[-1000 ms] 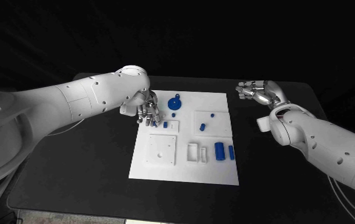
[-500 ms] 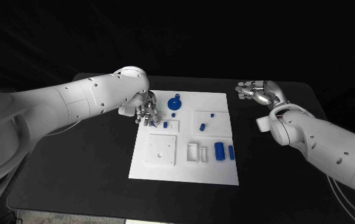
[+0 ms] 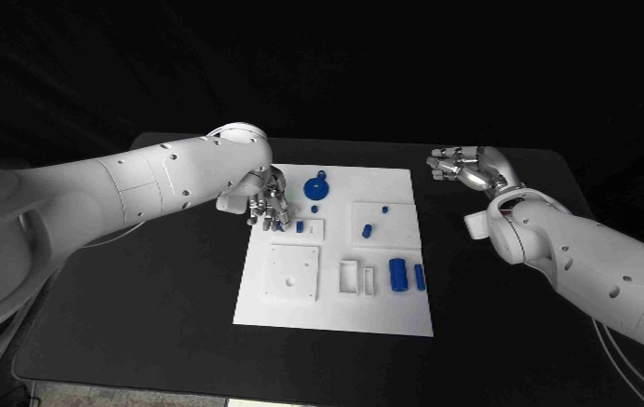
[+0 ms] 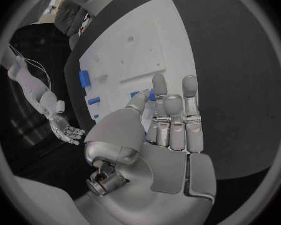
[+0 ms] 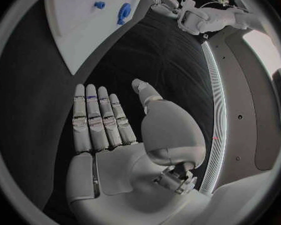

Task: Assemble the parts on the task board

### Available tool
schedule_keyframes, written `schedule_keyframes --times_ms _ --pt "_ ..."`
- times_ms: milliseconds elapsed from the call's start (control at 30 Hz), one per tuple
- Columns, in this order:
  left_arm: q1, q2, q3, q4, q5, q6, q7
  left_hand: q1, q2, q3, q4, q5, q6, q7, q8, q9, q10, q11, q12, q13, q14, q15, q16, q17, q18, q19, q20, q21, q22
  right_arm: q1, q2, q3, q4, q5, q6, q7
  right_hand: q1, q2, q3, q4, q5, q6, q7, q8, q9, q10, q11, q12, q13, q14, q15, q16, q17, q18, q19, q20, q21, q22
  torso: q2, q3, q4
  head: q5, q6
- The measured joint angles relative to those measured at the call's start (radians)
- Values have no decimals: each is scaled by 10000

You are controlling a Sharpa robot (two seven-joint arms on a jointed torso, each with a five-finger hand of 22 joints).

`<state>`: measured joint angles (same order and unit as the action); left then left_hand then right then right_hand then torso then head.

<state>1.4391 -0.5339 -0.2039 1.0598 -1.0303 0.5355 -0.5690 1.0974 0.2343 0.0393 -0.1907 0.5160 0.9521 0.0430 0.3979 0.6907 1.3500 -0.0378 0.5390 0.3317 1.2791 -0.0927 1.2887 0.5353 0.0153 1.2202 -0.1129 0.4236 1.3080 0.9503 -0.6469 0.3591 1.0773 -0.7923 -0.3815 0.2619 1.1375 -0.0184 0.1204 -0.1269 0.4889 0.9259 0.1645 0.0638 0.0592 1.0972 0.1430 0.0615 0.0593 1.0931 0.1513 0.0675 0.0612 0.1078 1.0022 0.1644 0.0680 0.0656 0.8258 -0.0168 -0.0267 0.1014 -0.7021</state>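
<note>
The white task board [image 3: 336, 306] lies mid-table with several blue parts on it: a round part [image 3: 316, 186], two small pegs [image 3: 367, 231] on a raised square and two cylinders [image 3: 398, 274] near its right edge. My left hand [image 3: 269, 204] hovers over the board's upper left, fingers pointing down beside a small part [image 3: 298, 226] in a recess. In the left wrist view the left hand [image 4: 168, 130] pinches a small blue part [image 4: 152, 93] between thumb and a finger, the other fingers straight. My right hand [image 3: 463, 165] is off the board to the right, fingers apart and holding nothing [image 5: 115, 135].
A raised white square plate [image 3: 295, 270] and white slots [image 3: 352, 277] sit on the board's near half. Bare black table [image 3: 148, 305] surrounds the board on both sides. The board [image 5: 78, 20] lies well away from the right hand.
The left hand has shifted only slightly over the board's upper left. The right hand has stayed where it was.
</note>
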Motion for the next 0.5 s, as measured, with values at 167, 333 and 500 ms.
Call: schedule_keyframes --times_ms 167,333,500 --pt "-9 -1 -6 77 10 -52 -1 0 0 0 0 37 0 0 3 3 0 0 -1 0 0 0 0 -1 0 0 0 0 -1 0 4 0 -4 0 0 1 0 0 0 0 0 0 0 0 0 0 0 0 0 0 0 0 0 1 0 0 0 0 0 0 -1 -5 1" --pt "-12 -3 -6 95 16 -97 -9 0 0 0 0 37 15 15 9 -5 0 0 -1 -1 0 0 0 -1 0 0 0 0 -2 0 5 0 -4 0 1 1 0 0 0 0 0 0 0 0 0 0 0 0 0 0 0 0 0 1 0 0 0 0 0 4 -2 -6 0" --pt "-17 -8 -10 96 16 -137 -11 0 0 0 0 37 16 16 9 -11 1 0 -1 -2 0 0 0 -1 0 0 0 0 -2 0 7 0 -4 0 1 2 0 0 0 0 -1 0 0 0 0 0 0 0 0 0 0 0 0 0 0 0 0 0 0 4 -1 -6 0"
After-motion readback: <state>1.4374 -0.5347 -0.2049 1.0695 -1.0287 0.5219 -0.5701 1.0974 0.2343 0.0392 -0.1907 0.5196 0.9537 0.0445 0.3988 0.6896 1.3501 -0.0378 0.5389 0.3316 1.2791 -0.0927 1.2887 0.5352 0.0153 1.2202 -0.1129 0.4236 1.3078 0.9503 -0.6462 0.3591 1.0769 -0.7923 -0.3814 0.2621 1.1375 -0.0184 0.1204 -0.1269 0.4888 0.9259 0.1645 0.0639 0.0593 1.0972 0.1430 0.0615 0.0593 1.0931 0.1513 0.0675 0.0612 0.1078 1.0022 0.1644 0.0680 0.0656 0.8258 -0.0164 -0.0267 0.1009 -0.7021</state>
